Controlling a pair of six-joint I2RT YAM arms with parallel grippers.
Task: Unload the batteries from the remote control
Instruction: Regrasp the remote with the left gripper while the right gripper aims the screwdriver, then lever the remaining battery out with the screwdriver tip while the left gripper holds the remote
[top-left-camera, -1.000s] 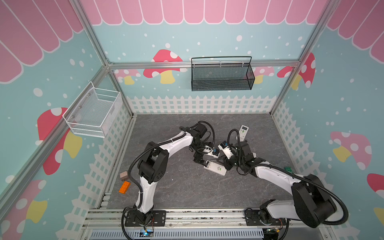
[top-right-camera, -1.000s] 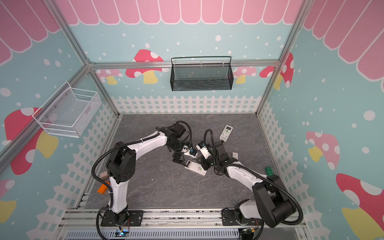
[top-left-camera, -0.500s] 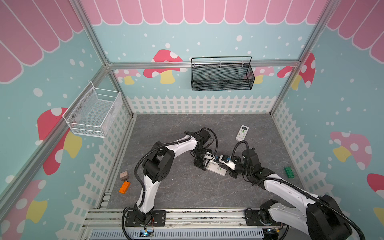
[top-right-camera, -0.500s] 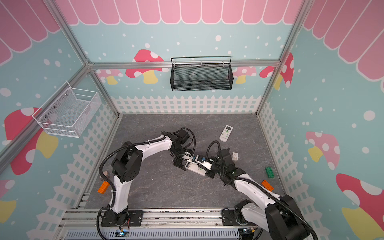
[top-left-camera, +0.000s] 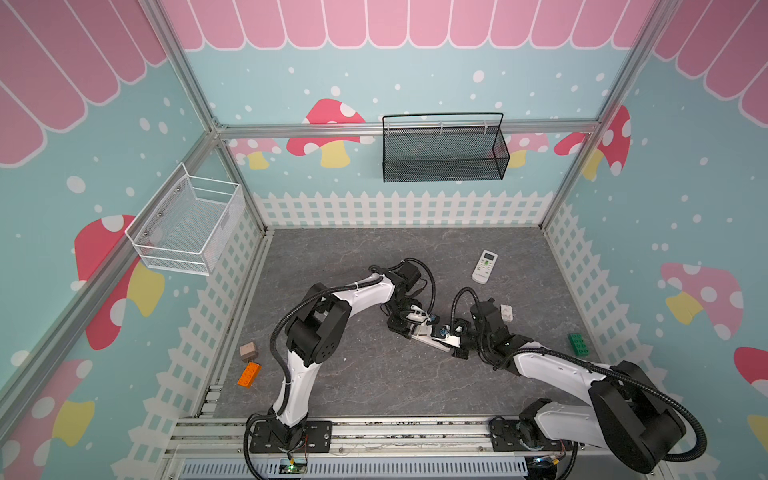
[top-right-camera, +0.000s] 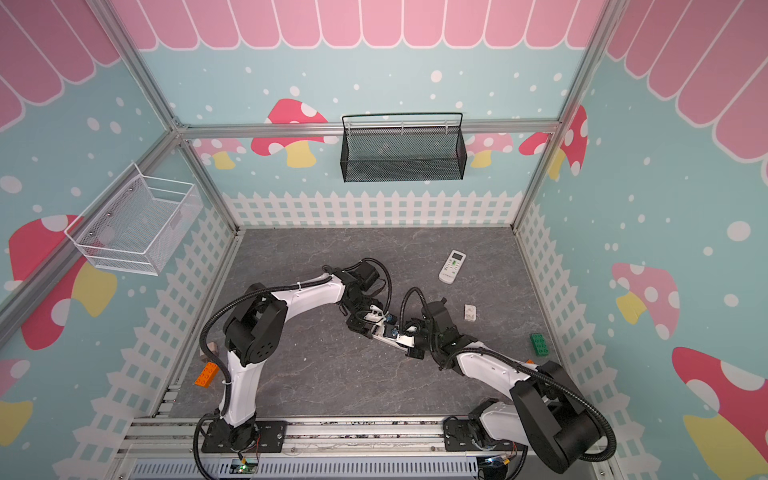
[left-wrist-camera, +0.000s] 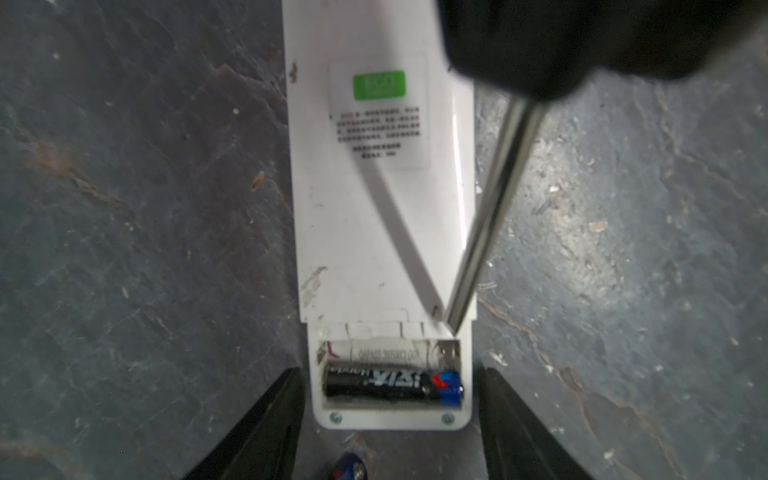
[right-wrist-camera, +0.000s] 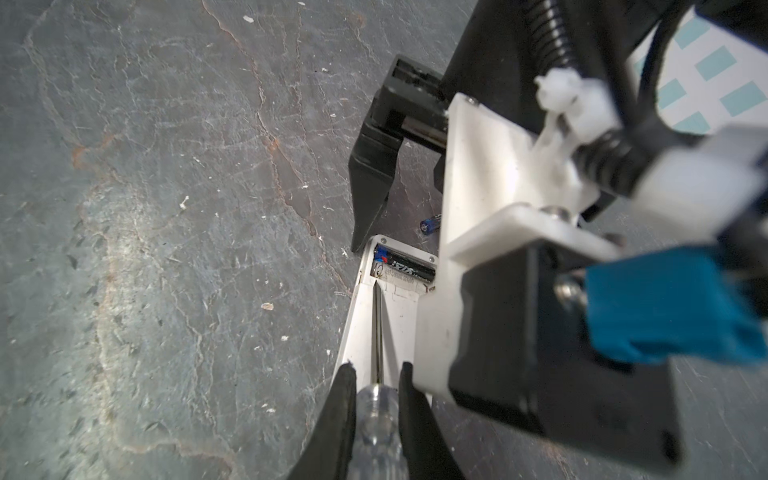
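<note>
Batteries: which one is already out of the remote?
The loose battery, lying on the table just beyond the remote's end. The black battery still sits in the open compartment.

Left gripper holds its fingers spread apart; right gripper pinches a screwdriver between its fingers.

Green brick, orange brick

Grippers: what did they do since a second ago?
The right gripper, shut on the screwdriver, moved toward the front, its tip now at the open battery bay of the remote. The left gripper narrowed around its end. It also came down; the far remote and the green block stayed put.
</note>
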